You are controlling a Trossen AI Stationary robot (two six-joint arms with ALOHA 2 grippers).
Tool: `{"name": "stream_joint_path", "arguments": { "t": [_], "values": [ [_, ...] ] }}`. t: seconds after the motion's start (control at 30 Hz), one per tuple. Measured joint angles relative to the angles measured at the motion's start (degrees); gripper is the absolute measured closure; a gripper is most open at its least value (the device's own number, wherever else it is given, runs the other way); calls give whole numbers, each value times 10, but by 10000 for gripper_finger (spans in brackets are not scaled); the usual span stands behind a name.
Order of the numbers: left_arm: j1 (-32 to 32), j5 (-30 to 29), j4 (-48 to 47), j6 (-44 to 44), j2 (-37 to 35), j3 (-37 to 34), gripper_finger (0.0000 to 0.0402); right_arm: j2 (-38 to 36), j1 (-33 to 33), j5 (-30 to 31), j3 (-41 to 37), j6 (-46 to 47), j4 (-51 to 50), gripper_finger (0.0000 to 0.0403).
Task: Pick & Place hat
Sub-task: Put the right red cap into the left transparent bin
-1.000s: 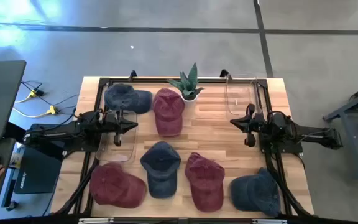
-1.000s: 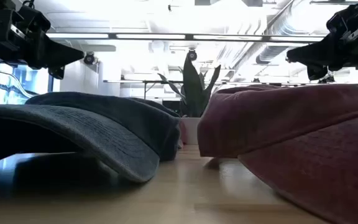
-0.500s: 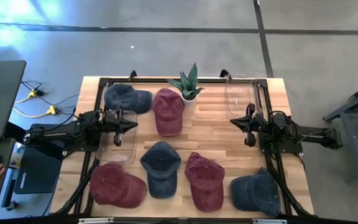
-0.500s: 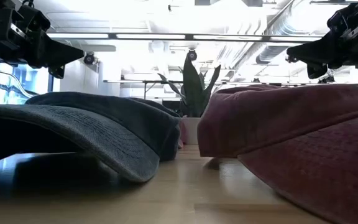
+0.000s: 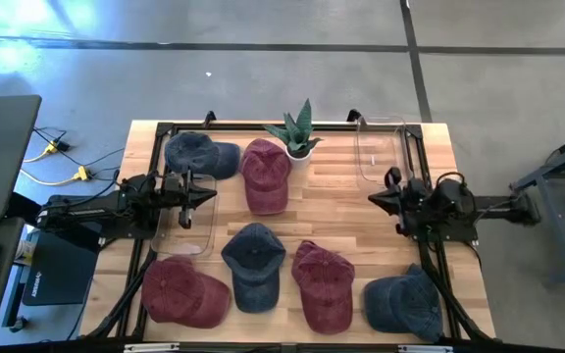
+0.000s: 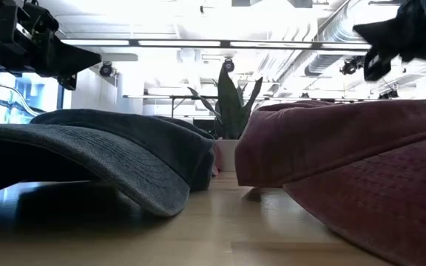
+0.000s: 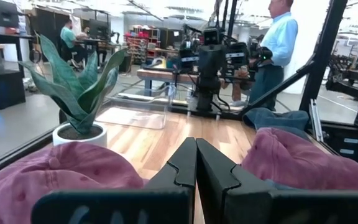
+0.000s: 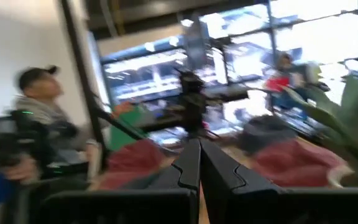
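Six hats (image 5: 253, 265) are lying across the surface (image 5: 336, 211), none held. Left gripper (image 5: 207, 196), centre left, and right gripper (image 5: 374, 198), centre right, are both hovering closed and empty.

Right gripper (image 5: 377, 199) now slightly higher and tilted

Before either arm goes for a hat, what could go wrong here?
The red hat lies right beside the potted plant, so a grab there might tip it. The front-row hats crowd together; the blue hat sits close beside a red one. Both the left gripper and right gripper are shut and must open first.
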Motion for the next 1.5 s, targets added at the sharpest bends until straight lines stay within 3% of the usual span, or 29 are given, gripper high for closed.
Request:
{"name": "stream_joint_path", "arguments": {
  "t": [0.17, 0.37, 0.5, 0.63, 0.8, 0.93, 1.07, 1.27, 1.37, 1.5],
  "values": [
    [0, 0, -2, 0, 0, 9, 401, 107, 105, 69, 34, -29, 31, 402],
    [0, -2, -2, -9, 2, 12, 401, 338, 246, 210, 110, -16, 32, 402],
    [0, -12, -3, -11, 6, 12, 402, 490, 315, 236, 193, -12, 13, 388],
    [0, -13, -3, -12, 6, 13, 402, 599, 334, 201, 314, 52, -130, 338],
    [0, -12, -4, -24, 6, 14, 402, 707, 324, 167, 452, 190, -343, 235],
    [0, -12, -5, -26, 6, 15, 402, 785, 311, 138, 507, 262, -442, 153],
    [0, -14, -5, -26, 6, 15, 402, 855, 305, 146, 527, 288, -500, 117],
    [0, -15, 10, -25, 6, 15, 402, 910, 294, 119, 538, 244, -469, 148],
    [0, -15, 37, -23, 20, 16, 402, 907, 286, 77, 539, 217, -428, 203],
    [-2, -14, 97, -20, 74, 16, 402, 889, 267, 12, 538, 197, -406, 314]
  ]
}}
